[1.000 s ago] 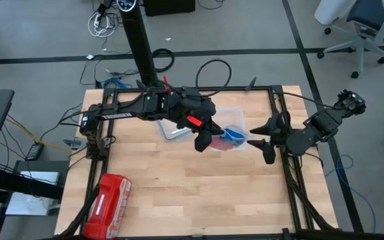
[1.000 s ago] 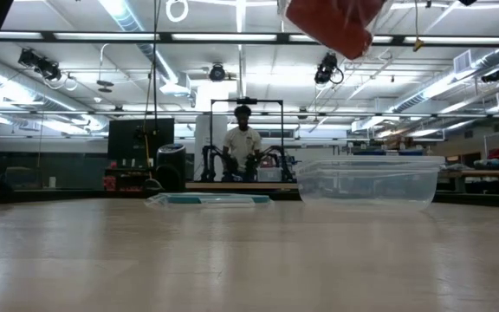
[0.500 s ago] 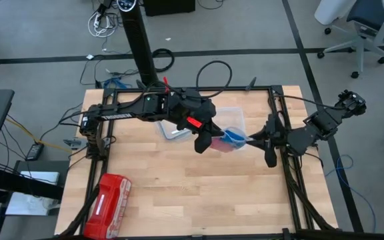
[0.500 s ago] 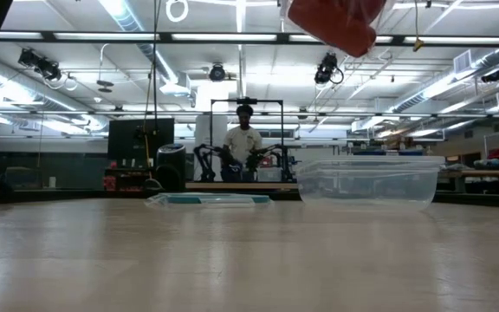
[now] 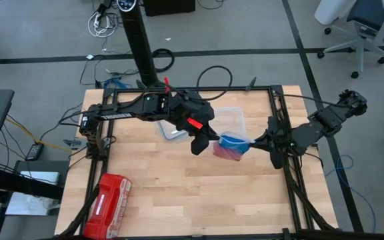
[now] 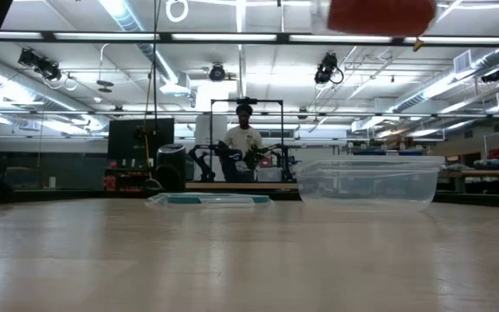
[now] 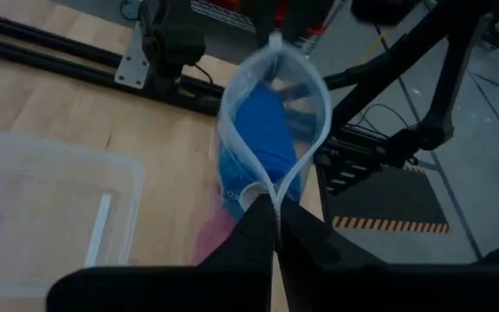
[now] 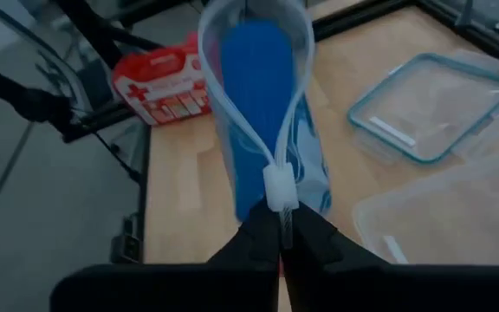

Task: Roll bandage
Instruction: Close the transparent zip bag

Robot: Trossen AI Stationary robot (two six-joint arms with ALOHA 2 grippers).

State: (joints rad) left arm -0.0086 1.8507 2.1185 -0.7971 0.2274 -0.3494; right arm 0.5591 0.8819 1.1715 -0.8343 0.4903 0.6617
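A clear zip bag hangs in the air between my two grippers, above the table's right middle. Inside it lies the blue bandage, with something pink-red under it. The bag's mouth stands open as a loop. My left gripper is shut on the mouth's left end, and my right gripper is shut on its right end. In the low view only the bag's red underside shows, at the top edge. My left gripper pinches the end of the bag's mouth, where the two lips meet, between its two fingers. It comes from the table's left, slanting down. The bag is lifted clear and reaches away from the fingers. My right gripper pinches the opposite end of the mouth between its two fingers, just behind the white zip slider. It comes from the table's right, slanting down. The bag is clear of the table, with its mouth spread open.
A clear plastic container stands behind the bag, with its blue-rimmed lid lying to its left. A red first-aid pack lies at the near left. Beyond the table a person stands in the room.
My right gripper has moved a little up and toward the near side and shut on the bag's right end; a second ago its fingers stood wide apart. The bag, which hung tilted from my left gripper, is now stretched level between both grippers and sits slightly higher.
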